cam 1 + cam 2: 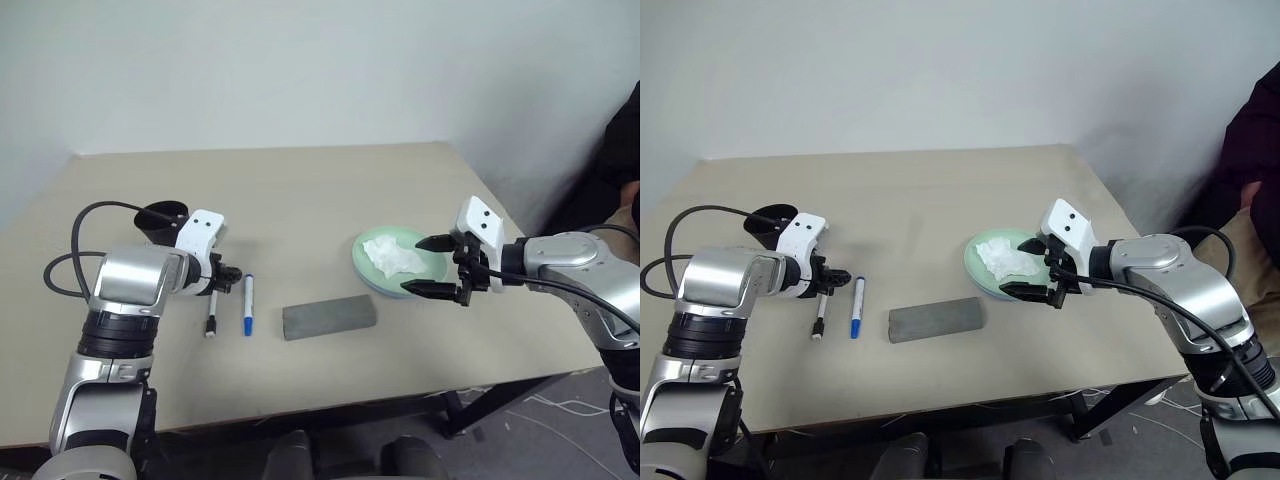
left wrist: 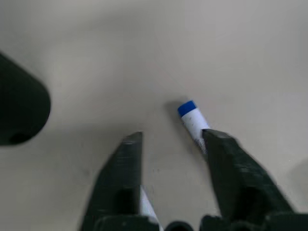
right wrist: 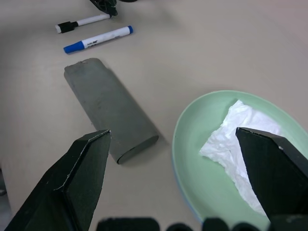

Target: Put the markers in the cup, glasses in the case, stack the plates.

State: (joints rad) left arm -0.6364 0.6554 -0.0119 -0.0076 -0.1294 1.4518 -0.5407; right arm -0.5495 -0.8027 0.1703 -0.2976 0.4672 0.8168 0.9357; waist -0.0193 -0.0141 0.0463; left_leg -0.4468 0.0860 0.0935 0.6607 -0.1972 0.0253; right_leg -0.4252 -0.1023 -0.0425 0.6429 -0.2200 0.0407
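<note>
Left gripper [image 2: 171, 144], fingers apart and empty, hangs over two slim white markers [image 1: 230, 308] near the table's [image 1: 320, 180] left edge; closing could roll them. Right gripper [image 1: 427, 267], wide open, risks snagging crumpled tissue [image 1: 392, 255].

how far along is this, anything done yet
Plates look stacked: the green plate sits on a blue one whose edge peeks out beneath, with a tissue on top. Both markers lie on the table beside the cup, not in it. The left gripper is open above them, holding nothing; the right gripper is open by the plates. The case is shut. Markers are left.
</note>
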